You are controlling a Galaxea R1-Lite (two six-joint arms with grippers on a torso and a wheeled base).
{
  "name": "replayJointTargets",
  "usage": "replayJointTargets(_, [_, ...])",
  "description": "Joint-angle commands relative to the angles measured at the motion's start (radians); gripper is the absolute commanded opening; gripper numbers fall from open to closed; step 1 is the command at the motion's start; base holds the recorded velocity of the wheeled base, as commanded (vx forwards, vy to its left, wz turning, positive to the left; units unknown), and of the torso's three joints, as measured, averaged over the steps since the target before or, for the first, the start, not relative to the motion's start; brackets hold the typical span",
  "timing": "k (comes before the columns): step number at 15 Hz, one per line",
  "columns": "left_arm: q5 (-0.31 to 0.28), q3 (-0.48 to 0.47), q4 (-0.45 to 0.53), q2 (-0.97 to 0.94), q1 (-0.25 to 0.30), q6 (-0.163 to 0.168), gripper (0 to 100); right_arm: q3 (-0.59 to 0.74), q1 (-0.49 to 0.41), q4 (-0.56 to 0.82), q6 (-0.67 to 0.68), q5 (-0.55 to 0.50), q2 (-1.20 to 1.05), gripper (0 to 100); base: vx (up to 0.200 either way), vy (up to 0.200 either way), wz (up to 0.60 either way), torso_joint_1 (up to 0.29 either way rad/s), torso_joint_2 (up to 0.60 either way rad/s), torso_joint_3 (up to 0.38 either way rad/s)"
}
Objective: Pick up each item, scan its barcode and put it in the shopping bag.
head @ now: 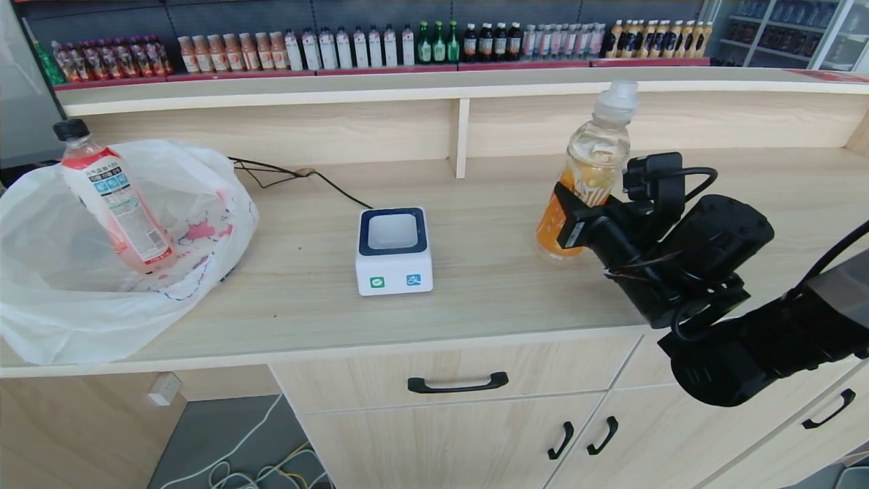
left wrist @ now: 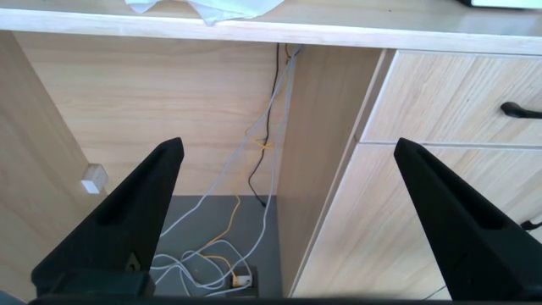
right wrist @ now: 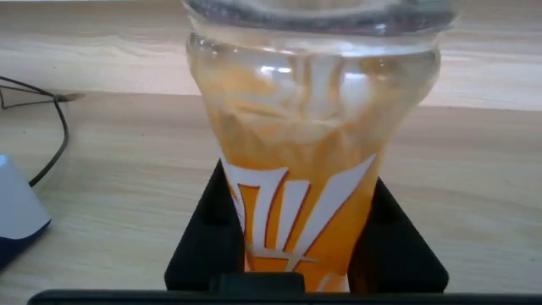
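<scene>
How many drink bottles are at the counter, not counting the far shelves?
2. A pink bottle leans in the shopping bag, left; an orange bottle in the right gripper, right of the scanner. The bag may hide more.

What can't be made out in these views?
- Right wrist view: orange bottle cap cut off by the edge; its barcode unseen, right gripper covering the lower label.
- Right wrist view: scanner mostly cut off.
- Head view: shopping bag cut by left edge.

Orange drink bottle (right wrist: 309, 195) in R gripper (right wrist: 305, 258), wood counter (right wrist: 474, 169) behind.
</scene>
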Motion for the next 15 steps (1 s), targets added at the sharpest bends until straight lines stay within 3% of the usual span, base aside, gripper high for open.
replayJointTargets(1, [0.0,0.0,0.0,0.0,0.001,0.0,100,0.005,0.013,0.001,0.0,0.004,-0.013,0,0.0,0.0,0.0,0.0,0.0,0.0])
replayJointTargets(15, [0.0,0.0,0.0,0.0,0.001,0.0,100,0.046,0.064,-0.002,-0.033,0.004,-0.071,0,0.0,0.0,0.0,0.0,0.0,0.0])
